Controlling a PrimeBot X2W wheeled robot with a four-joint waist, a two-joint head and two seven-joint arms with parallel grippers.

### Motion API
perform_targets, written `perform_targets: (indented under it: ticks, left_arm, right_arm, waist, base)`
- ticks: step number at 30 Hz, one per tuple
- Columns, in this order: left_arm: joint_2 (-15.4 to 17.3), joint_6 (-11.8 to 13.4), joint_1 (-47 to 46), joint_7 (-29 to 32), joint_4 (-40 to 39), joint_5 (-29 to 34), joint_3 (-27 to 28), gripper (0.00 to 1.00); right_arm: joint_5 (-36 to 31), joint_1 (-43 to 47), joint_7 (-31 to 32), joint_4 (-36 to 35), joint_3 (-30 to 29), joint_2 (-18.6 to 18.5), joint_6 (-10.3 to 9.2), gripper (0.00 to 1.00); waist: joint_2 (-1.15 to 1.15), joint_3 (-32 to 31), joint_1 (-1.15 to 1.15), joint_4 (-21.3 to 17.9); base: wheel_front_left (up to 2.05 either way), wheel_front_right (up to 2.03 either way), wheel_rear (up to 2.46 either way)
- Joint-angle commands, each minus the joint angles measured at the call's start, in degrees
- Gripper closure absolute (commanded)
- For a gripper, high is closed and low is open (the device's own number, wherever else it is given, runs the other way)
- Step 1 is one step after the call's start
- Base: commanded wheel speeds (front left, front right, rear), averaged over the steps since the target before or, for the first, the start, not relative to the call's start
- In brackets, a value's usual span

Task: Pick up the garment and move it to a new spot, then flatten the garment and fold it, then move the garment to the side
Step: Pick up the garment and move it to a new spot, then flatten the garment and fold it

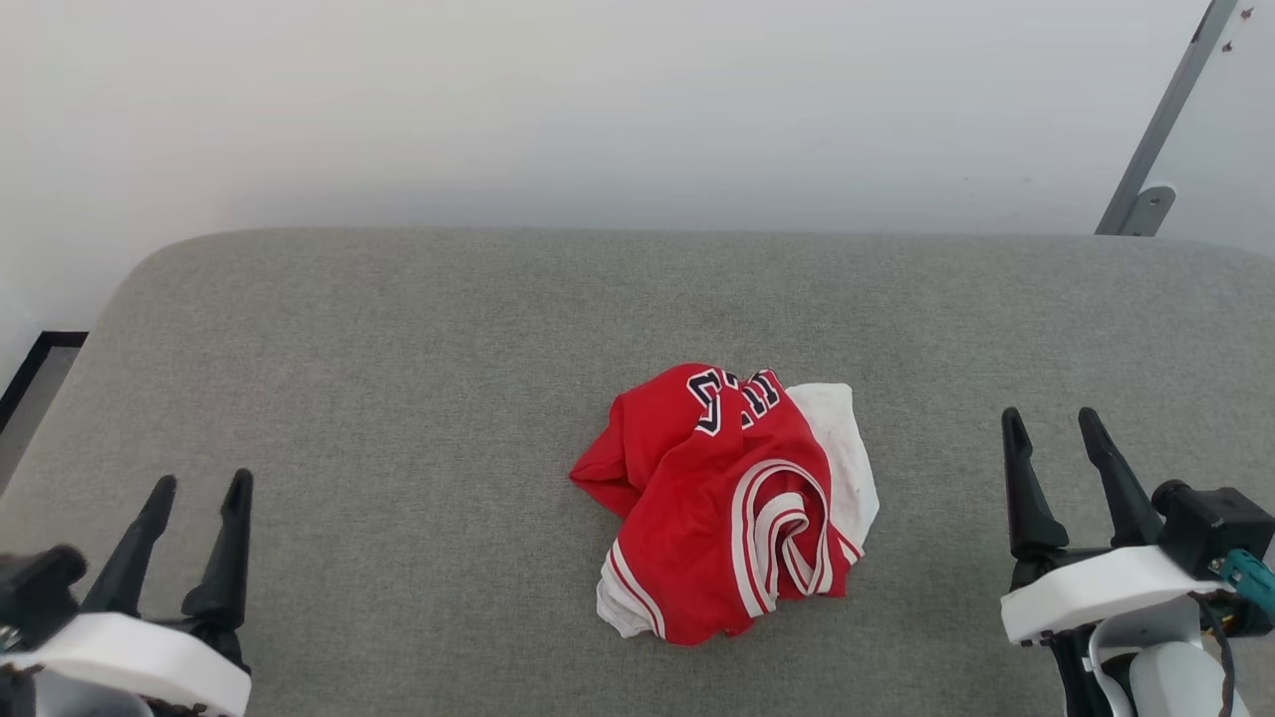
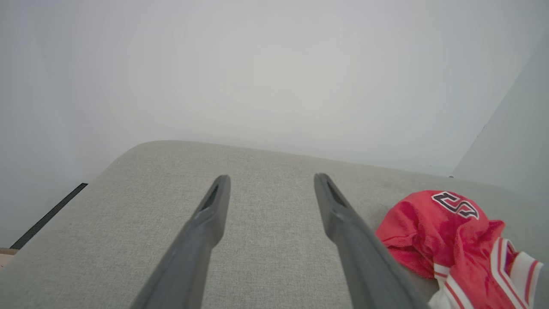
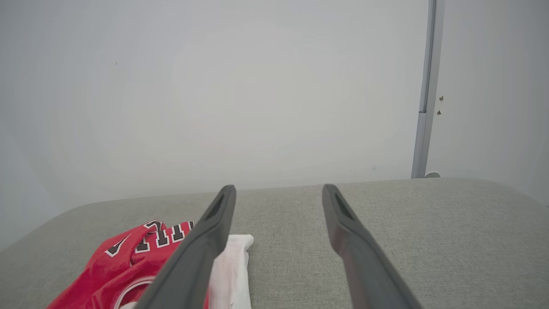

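The shirt (image 1: 732,503) lies in a crumpled heap near the middle of the grey padded surface (image 1: 398,349), so the pick-up looks not yet begun. The left gripper (image 1: 202,480) and right gripper (image 1: 1049,416) flank it, well apart from it. Both have their fingers spread and empty, probably so either arm can reach in.

The left gripper (image 1: 201,480) and right gripper (image 1: 1049,414) each carry two long, tapering dark fingers (image 1: 1026,498) on a white mount (image 1: 1096,588). Beside the right gripper's mount sit a black camera block (image 1: 1210,523), a teal connector (image 1: 1253,581) and a dark cable (image 1: 1223,657).
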Motion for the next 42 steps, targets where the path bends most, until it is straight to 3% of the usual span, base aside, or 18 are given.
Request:
perform_targets:
  ticks: [1,6,15,25,33,42]
  left_arm:
    - [-1.20,-0.19,1.84,-0.48,-0.83,0.84,2.43,0.00]
    - [-4.32,-1.21,5.75,-0.51,-2.25,3.26,7.37,0.00]
    - [-10.95,-5.97,10.96,-0.50,-3.42,9.27,15.74,0.00]
    - [-18.16,-9.96,13.38,-0.51,-3.27,13.71,21.17,0.00]
    - [-21.05,-11.25,14.04,-0.51,-3.05,15.56,22.30,0.00]
    - [-21.43,-11.50,14.29,-0.51,-3.25,15.89,20.64,0.00]
  right_arm:
    - [0.21,0.69,-0.13,-0.02,-0.16,0.07,0.00,0.00]
    - [0.30,1.12,-0.17,-0.03,-0.19,0.16,0.00,0.00]
    - [0.23,1.89,0.32,-0.52,-0.48,0.09,0.00,0.00]
    - [0.30,2.56,0.78,-1.22,-1.10,-0.04,0.00,0.00]
    - [0.17,2.97,1.16,-1.56,-1.25,0.07,0.00,0.00]
    - [0.30,3.41,1.55,-2.02,-1.28,0.01,0.00,0.00]
  waist:
    - [0.00,-0.16,0.00,0.10]
    - [0.00,-0.29,0.00,0.02]
    - [0.00,-0.48,0.00,-0.08]
    - [0.00,-0.64,0.00,0.19]
    - [0.00,-1.00,0.00,0.60]
    - [0.00,-1.48,0.00,1.08]
  base:
    - [0.00,0.00,0.00]
    - [0.00,0.00,0.00]
    - [0.00,0.00,0.00]
    - [0.00,0.00,0.00]
    - [0.00,0.00,0.00]
    - [0.00,0.00,0.00]
